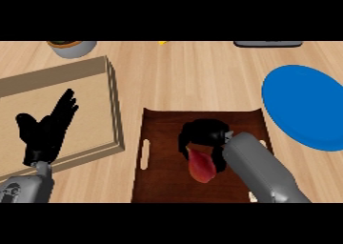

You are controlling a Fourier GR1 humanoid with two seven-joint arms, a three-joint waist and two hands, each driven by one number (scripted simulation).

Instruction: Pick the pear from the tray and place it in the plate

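A reddish pear lies on the dark brown tray in the middle of the counter. My right hand is over the pear's far end, fingers curled down round it. The blue plate lies to the right of the tray, with nothing on it. At the left my left hand stays open, fingers up, above a wooden box.
A shallow light wooden box fills the left side, its right wall close to the tray. A grey plant pot stands at the far left. A dark flat object lies at the far edge and a small yellow item beside it.
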